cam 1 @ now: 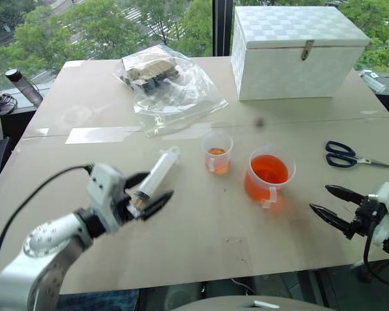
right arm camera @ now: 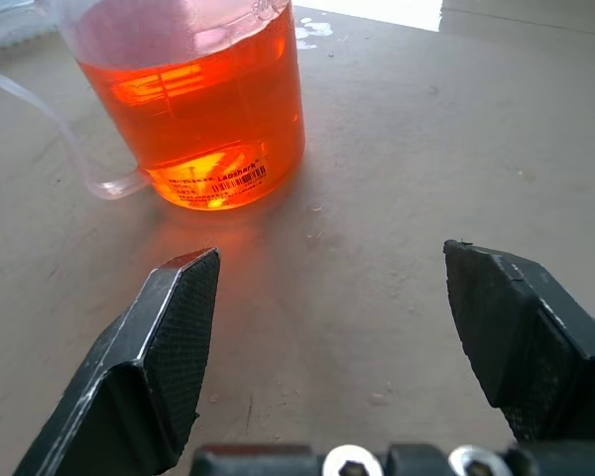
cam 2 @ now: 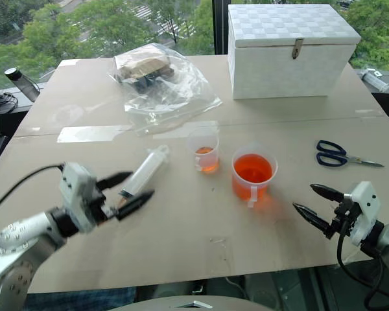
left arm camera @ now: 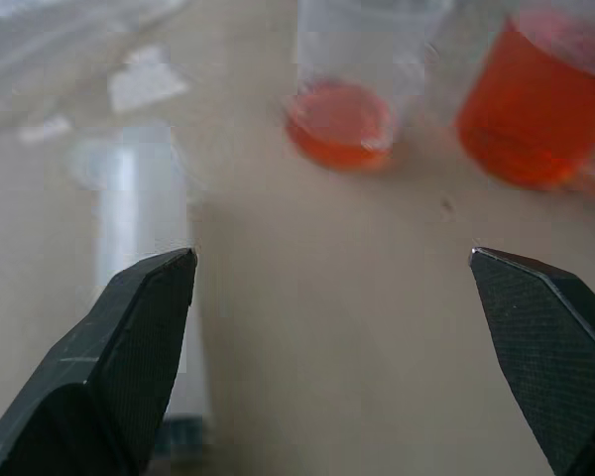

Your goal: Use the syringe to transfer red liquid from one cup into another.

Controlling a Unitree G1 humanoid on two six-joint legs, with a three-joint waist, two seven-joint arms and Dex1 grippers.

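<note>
The left gripper (cam 1: pixel 148 193), fingers spread and empty, hovers at the tip end of the syringe (cam 1: pixel 157 172) lying on the table (cam 1: pixel 201 240). The right gripper (cam 1: pixel 334 206) waits spread apart beside the larger cup (cam 1: pixel 269 177). A careless sweep could roll the syringe into the smaller cup (cam 1: pixel 217 152) just beyond it.

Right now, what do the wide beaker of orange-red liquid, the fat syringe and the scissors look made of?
Wide beaker of orange-red liquid: likely clear, glossy plastic; liquid shows through.
Fat syringe: translucent, frosted plastic, seemingly.
Scissors: black, probably plastic handles; grey blades, apparently metal.
</note>
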